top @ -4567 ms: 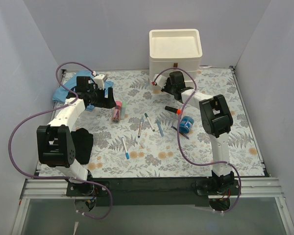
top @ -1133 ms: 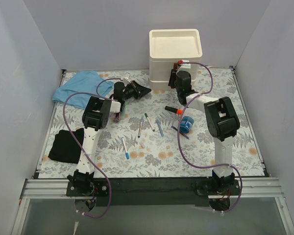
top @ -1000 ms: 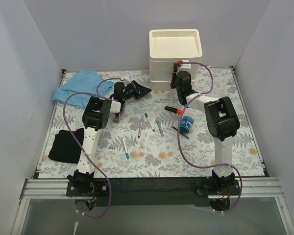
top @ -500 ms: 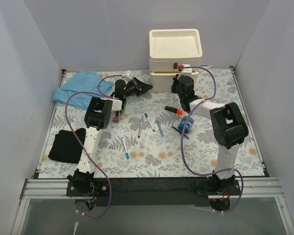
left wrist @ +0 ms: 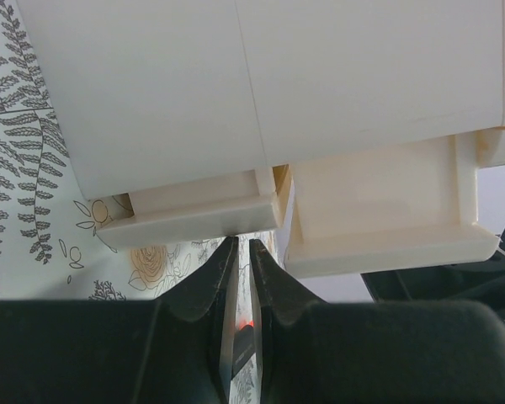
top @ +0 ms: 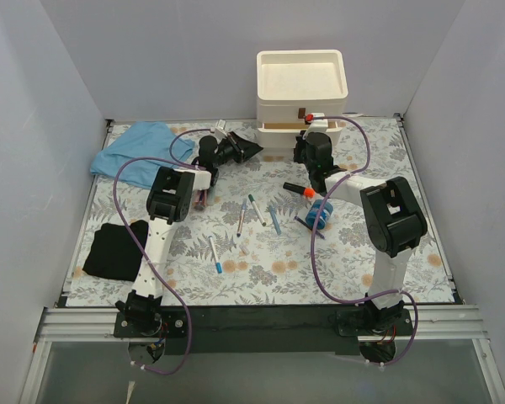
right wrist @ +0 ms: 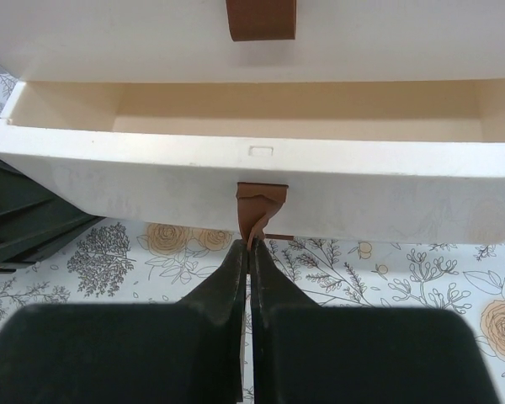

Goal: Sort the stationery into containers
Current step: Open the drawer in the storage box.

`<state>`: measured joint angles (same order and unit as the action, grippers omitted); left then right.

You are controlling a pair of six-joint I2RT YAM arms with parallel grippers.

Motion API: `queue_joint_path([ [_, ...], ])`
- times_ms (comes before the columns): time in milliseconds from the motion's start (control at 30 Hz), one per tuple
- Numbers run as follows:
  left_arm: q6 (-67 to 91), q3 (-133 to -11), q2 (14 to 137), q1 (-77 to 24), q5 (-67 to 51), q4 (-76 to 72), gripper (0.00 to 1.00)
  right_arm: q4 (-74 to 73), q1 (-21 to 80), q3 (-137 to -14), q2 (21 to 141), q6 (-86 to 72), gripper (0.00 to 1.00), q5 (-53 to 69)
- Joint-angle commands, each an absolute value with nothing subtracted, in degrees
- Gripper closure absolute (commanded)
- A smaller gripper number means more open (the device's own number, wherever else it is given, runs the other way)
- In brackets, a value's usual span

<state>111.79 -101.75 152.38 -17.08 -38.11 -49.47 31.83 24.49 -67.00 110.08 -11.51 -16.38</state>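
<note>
The containers are a cream drawer unit at the back, with the bottom drawer slightly open and the middle one pulled out and empty. My right gripper is shut on that drawer's brown handle, also seen from above. My left gripper rests against the unit's left base, its jaws almost together with nothing between them. The stationery lies on the floral mat: a black marker, a blue tape roll, pens and a pink tube partly behind the left arm.
A light-blue cloth lies at the back left and a black cloth at the left edge. White walls close in three sides. Purple cables loop over both arms.
My right gripper has shut on the drawer handle and drawn the drawer out toward the front. The left gripper has edged closer to the unit's left side.
</note>
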Motion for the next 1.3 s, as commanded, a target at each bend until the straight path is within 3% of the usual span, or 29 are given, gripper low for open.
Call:
queue_joint_path([
  [0, 111.80, -102.65, 155.30, -17.84, -35.16, -47.99, 0.88, 32.08, 25.14, -67.86, 108.37, -10.63, 0.99, -15.21],
  [933, 111.18, -107.58, 158.91, -18.02, -33.57, -48.07, 0.83, 23.04, 29.97, -58.27, 96.42, -14.50, 0.99, -13.54],
  [1267, 112.15, -96.16, 152.67, -17.32, -37.26, -56.07, 0.76, 21.71, 29.62, -59.59, 96.51, -13.27, 0.99, -14.50],
])
